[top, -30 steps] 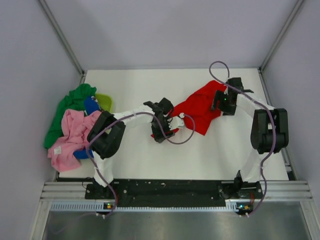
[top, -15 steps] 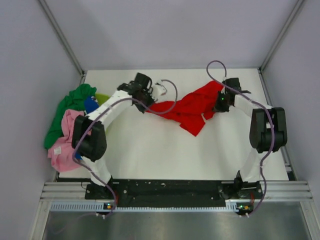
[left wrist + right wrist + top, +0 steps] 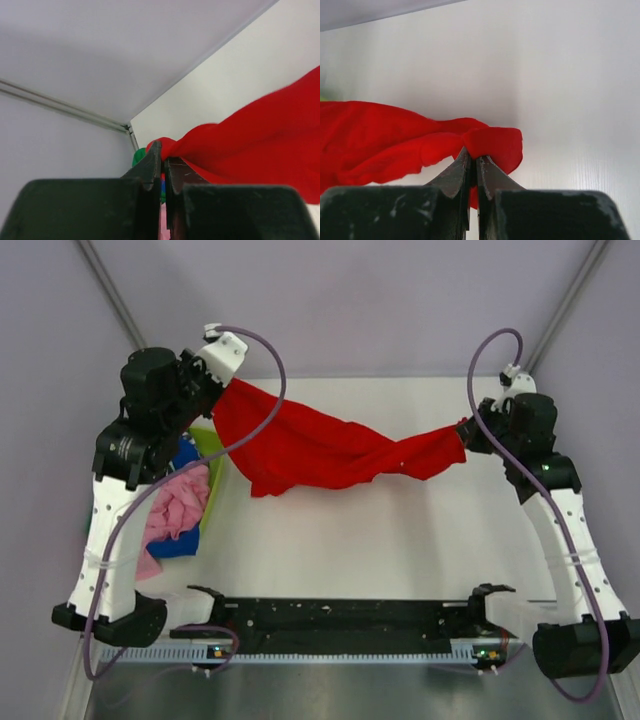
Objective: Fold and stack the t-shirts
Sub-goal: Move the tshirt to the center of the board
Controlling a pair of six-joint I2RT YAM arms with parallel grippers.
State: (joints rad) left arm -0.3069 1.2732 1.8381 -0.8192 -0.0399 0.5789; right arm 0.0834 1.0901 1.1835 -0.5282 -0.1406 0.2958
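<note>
A: Where's the red t-shirt (image 3: 320,450)?

B: Across the middle of the top view, hanging twisted above the white table (image 3: 380,540); wide end at upper left, narrow end at centre right.

A: And the grippers?

B: The left gripper (image 3: 163,150) is pressed together on the shirt's edge at upper left; the right gripper (image 3: 473,154) pinches a fold of the other end.

A: Anything else?

B: A pink t-shirt (image 3: 180,505) and a blue t-shirt (image 3: 185,543) lie heaped at the left edge; the lime-green basket (image 3: 210,445) is just beside them, partly behind the left arm.
</note>
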